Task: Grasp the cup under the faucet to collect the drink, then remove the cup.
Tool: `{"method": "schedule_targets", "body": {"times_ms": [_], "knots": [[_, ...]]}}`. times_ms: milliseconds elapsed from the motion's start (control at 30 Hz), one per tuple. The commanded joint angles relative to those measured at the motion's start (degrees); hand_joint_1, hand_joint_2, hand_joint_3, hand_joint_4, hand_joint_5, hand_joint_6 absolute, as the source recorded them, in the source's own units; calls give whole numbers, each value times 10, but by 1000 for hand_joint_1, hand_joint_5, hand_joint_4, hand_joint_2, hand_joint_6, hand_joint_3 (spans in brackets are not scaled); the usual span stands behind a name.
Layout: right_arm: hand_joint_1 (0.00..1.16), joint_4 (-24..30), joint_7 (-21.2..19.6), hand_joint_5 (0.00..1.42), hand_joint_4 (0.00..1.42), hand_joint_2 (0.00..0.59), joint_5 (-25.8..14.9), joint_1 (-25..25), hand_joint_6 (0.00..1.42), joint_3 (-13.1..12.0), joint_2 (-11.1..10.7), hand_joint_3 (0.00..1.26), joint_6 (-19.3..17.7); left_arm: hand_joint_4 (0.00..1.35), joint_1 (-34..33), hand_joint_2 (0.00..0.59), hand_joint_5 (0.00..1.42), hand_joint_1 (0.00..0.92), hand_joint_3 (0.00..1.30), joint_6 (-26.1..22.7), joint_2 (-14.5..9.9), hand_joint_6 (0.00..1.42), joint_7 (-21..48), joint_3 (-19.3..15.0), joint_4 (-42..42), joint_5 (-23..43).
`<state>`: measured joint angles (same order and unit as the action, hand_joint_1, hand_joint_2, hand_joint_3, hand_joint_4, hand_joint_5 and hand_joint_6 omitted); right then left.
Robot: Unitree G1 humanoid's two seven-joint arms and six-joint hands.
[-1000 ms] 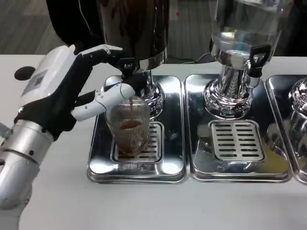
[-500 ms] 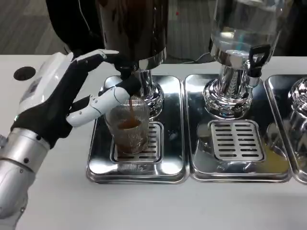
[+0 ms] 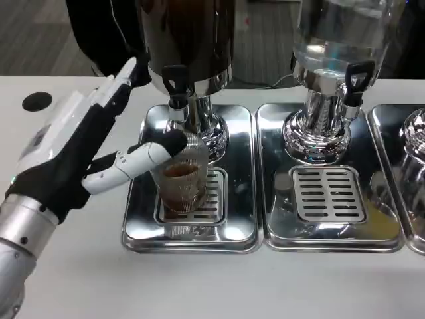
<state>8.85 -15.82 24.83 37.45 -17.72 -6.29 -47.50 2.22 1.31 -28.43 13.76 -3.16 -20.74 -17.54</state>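
A ribbed clear cup (image 3: pixel 182 176), partly filled with brown drink, stands on the drip grate of the left steel tray (image 3: pixel 139 229). It sits right under the black faucet (image 3: pixel 175 86) of the dark dispenser (image 3: pixel 189 33), and no stream is falling. My left hand (image 3: pixel 70 153) is to the cup's left. Its thumb tip hovers above the cup's upper left rim. The other fingers stretch up and away toward the dispenser's left flank, clear of the faucet lever, so nothing is gripped.
A clear water dispenser (image 3: pixel 339 40) with a black tap (image 3: pixel 355 76) stands on a second steel tray (image 3: pixel 332 236) to the right. A third dispenser base (image 3: pixel 415 136) is at the right edge. A black round hole (image 3: pixel 36 102) marks the white table at far left.
My left fingers came off the faucet lever and swung out to the left. The lever now stands upright, and the brown stream into the cup has stopped.
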Motion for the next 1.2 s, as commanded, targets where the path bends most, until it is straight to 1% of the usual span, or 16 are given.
{"method": "schedule_targets", "body": {"times_ms": [33, 133, 233, 300, 367, 467, 567, 700, 767, 867, 933, 1000, 1067, 1167, 1200], "knots": [[766, 5, -1, 339, 409, 535, -5, 0, 262, -1, 1, 422, -3, 0, 32, 12, 0, 0, 0, 37, -28, 0, 15, -18, -7, 0], [766, 3, -2, 339, 409, 535, -5, -1, 262, -1, 1, 422, -3, 0, 56, 14, 0, 0, 0, 58, -44, 0, 19, -35, -15, 1], [764, 0, -3, 339, 409, 534, -4, -1, 262, 1, 3, 422, -4, 0, 90, 15, 0, 0, 0, 84, -53, 0, 25, -59, -23, 12], [764, -3, -5, 339, 409, 534, 0, -2, 262, 5, 7, 422, -5, 0, 126, 17, 0, 0, 0, 115, -65, 0, 29, -83, -25, 17], [764, -6, -6, 339, 409, 534, 4, -2, 262, 8, 10, 421, -5, 0, 158, 19, 0, 0, 0, 148, -74, 0, 30, -106, -11, 21], [768, -12, -9, 339, 409, 525, 11, -5, 262, 14, 13, 411, -5, 0, 182, 20, 0, 0, 0, 180, -80, 0, 29, -127, 14, 25], [775, -25, -12, 339, 407, 513, 18, -12, 262, 23, 16, 401, -3, 0, 209, 20, 0, 0, 0, 221, -87, 0, 28, -142, 47, 20], [788, -41, -16, 339, 394, 479, 22, -20, 262, 34, 18, 376, -2, 0, 231, 20, 0, 0, 0, 267, -97, 0, 21, -157, 96, 11], [791, -50, -17, 339, 387, 444, 20, -25, 275, 40, 19, 368, -2, 0, 237, 20, 0, 0, 0, 285, -101, 0, 12, -165, 120, 4], [795, -64, -17, 339, 381, 428, 12, -32, 277, 49, 20, 356, -1, 0, 241, 16, 0, 0, 0, 311, -104, 0, -7, -181, 150, -12], [797, -73, -18, 339, 380, 409, 8, -36, 278, 56, 22, 347, 0, 0, 245, 14, 0, 0, 0, 337, -110, 0, -31, -194, 175, -39], [799, -79, -19, 339, 373, 401, 5, -39, 278, 62, 24, 335, 1, 0, 250, 12, 0, 0, 0, 356, -113, 0, -48, -202, 192, -57], [810, -81, -20, 339, 365, 377, 3, -40, 283, 65, 25, 319, 2, 0, 256, 11, 0, 0, 0, 371, -115, 0, -65, -210, 207, -72], [816, -83, -19, 318, 343, 356, 0, -40, 298, 69, 26, 292, 3, 0, 267, 9, 0, 0, 0, 390, -119, 0, -99, -226, 228, -100], [817, -89, -14, 314, 331, 341, -11, -42, 300, 74, 25, 282, 3, 0, 271, 9, 0, 0, 0, 395, -120, 0, -113, -230, 235, -114]]}}
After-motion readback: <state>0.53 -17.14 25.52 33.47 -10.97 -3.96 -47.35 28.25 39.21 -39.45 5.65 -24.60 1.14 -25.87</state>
